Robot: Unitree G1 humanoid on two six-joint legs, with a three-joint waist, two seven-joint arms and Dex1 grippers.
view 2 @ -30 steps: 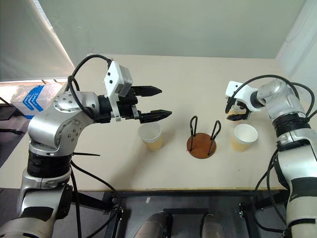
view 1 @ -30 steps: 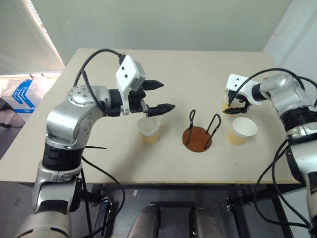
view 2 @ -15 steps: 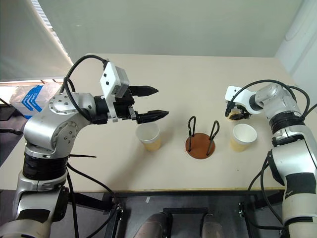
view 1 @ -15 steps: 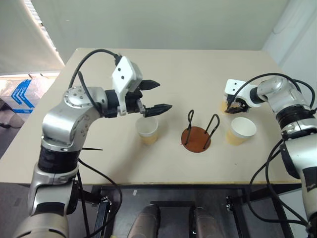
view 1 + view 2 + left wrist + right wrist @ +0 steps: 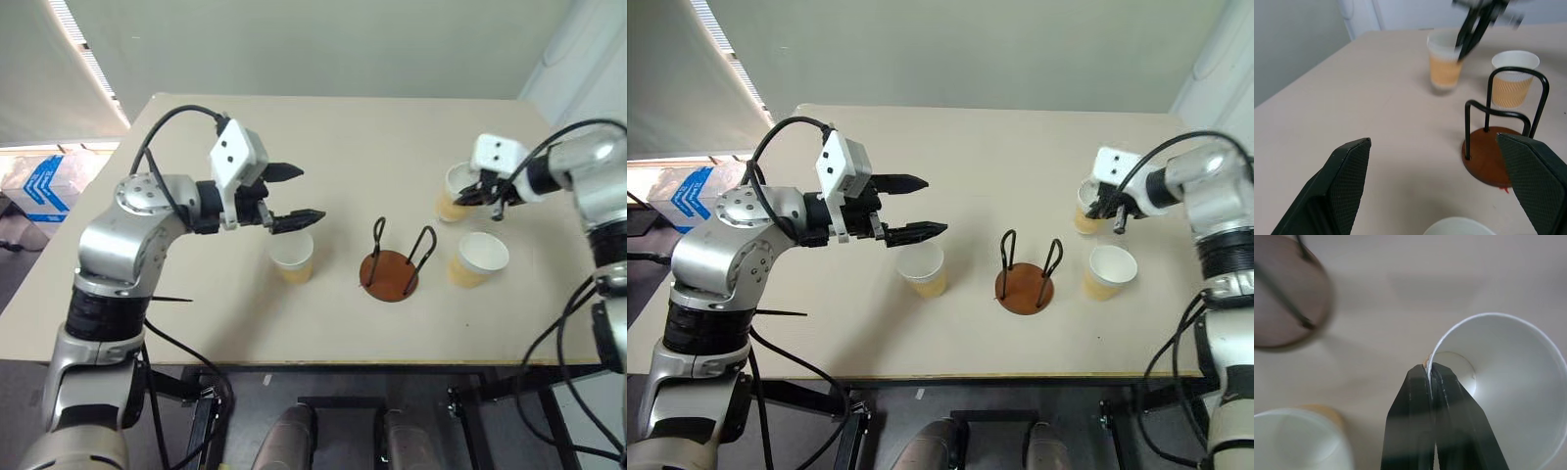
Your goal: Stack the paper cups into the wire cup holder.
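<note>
Three tan paper cups are on the beige table (image 5: 196,323). My right gripper (image 5: 462,199) is shut on the rim of the far right cup (image 5: 452,199); in the right wrist view its fingers (image 5: 1422,396) pinch the white rim, one inside that cup (image 5: 1508,382). A second cup (image 5: 477,257) stands just in front of it. The wire cup holder (image 5: 390,272), a brown disc with two black loops, stands empty at the centre. My left gripper (image 5: 312,193) is open, hovering above the third cup (image 5: 292,257), left of the holder.
The table's front edge (image 5: 294,360) runs below the cups. A blue-and-white box (image 5: 39,186) lies on the floor beyond the table's left side. Open tabletop stretches behind the holder.
My right gripper has shut on the far right cup's rim. My left arm has drifted a little to the left, still open.
</note>
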